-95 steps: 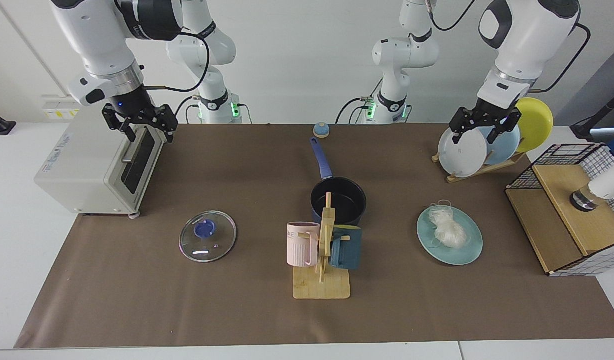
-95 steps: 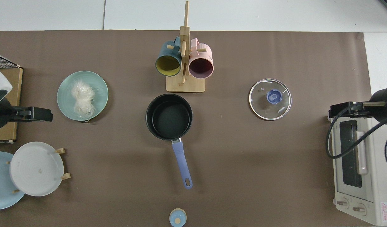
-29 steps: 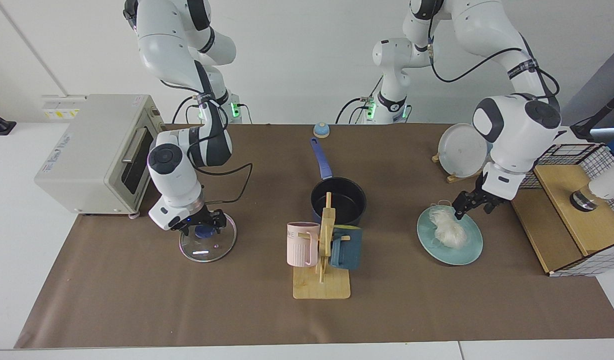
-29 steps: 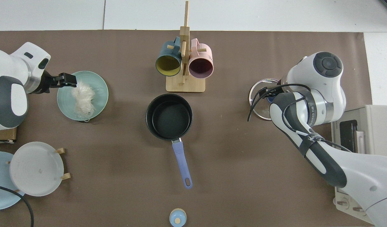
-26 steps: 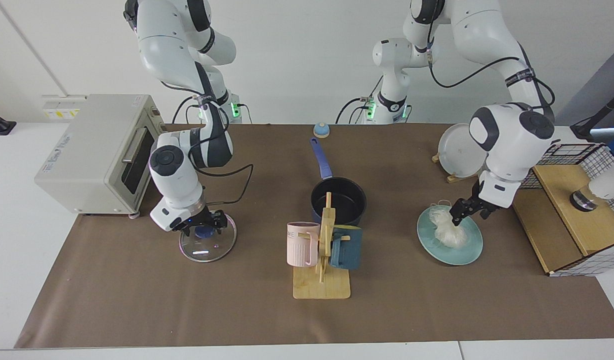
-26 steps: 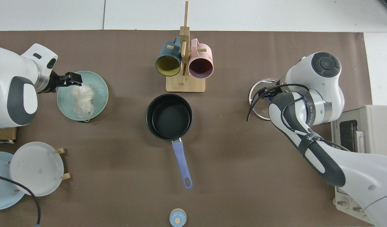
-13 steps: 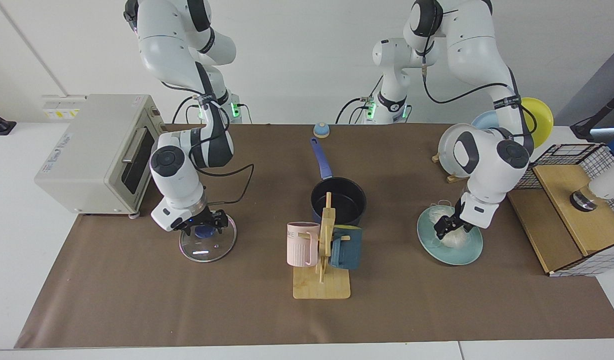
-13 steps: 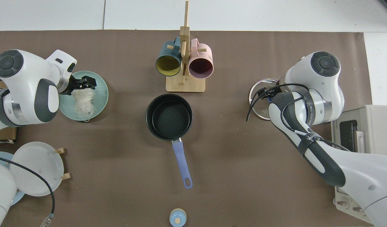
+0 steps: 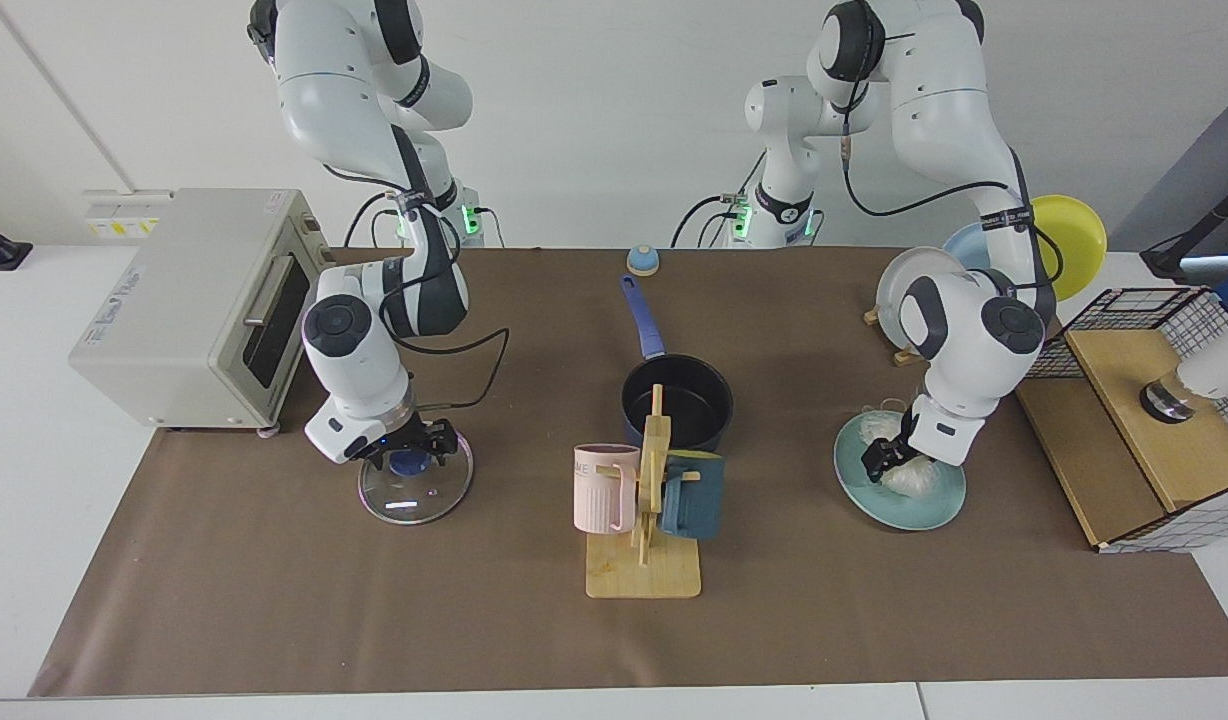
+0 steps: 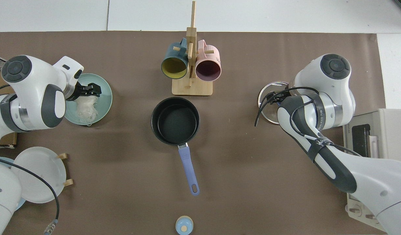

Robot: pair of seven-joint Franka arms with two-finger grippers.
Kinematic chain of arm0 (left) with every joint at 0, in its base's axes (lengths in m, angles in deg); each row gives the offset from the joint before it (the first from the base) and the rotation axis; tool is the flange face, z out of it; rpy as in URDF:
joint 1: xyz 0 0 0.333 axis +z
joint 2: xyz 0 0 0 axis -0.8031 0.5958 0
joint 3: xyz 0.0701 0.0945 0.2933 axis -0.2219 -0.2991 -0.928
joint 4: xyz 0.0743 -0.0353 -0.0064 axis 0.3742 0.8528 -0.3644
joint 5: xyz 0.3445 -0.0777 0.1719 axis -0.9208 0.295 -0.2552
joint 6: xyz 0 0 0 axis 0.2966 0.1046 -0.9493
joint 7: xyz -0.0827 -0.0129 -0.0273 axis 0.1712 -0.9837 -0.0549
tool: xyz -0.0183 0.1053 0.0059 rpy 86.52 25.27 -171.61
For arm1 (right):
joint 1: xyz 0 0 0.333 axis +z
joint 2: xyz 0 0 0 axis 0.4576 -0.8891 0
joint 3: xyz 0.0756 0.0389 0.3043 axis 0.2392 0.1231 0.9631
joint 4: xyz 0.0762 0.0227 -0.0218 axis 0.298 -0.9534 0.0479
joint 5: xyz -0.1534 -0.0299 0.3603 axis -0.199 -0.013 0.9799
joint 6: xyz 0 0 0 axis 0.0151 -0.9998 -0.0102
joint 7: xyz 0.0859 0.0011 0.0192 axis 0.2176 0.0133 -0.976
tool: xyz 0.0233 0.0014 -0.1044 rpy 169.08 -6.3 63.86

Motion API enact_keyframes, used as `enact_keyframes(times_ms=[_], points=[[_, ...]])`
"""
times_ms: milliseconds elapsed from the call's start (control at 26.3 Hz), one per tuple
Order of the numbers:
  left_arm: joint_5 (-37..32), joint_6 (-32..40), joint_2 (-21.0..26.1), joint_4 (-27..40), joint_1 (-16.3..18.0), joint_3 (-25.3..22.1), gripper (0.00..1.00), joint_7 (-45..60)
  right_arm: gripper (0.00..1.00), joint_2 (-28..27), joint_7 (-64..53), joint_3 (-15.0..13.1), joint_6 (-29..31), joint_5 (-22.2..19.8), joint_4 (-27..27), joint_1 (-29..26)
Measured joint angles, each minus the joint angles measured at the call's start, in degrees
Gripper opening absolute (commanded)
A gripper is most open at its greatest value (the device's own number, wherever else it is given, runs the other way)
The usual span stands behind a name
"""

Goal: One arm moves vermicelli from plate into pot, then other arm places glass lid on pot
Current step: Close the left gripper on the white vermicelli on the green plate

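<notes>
Under the left gripper [image 9: 882, 462], the vermicelli [image 9: 912, 478] lies on the plate [image 9: 904, 512], fingers spread around its top. Well aside, the pot [image 9: 677, 402] sits empty. The right gripper [image 9: 410, 452] straddles the glass lid [image 9: 415, 488] knob, fingers parted.

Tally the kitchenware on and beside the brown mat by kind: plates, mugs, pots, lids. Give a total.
Plates: 4 (teal plate, pale grey plate, sky-blue plate, yellow plate)
Mugs: 2 (pink mug, dark blue mug)
Pots: 1 (pot)
Lids: 1 (glass lid)
Total: 8
</notes>
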Motion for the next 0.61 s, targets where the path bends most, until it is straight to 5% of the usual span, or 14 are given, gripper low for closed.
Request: enact_keyframes(times_ms=[152, 342, 608], points=[[-1.7, 0.1, 0.0, -0.1, 0.0, 0.1, 0.35, -0.5, 0.88, -0.2, 0.0, 0.0, 0.0, 0.0, 0.0, 0.0], [-2.5, 4.0, -0.1, -2.2, -0.1, 0.3, 0.02, -0.6, 0.62, -0.4, 0.0, 0.0, 0.0, -0.1, 0.0, 0.0], [-2.4, 14.7, -2.3, -9.1, -0.1, 0.7, 0.0, -0.6, 0.16, -0.4, 0.0, 0.1, -0.2, -0.1, 0.1, 0.1]])
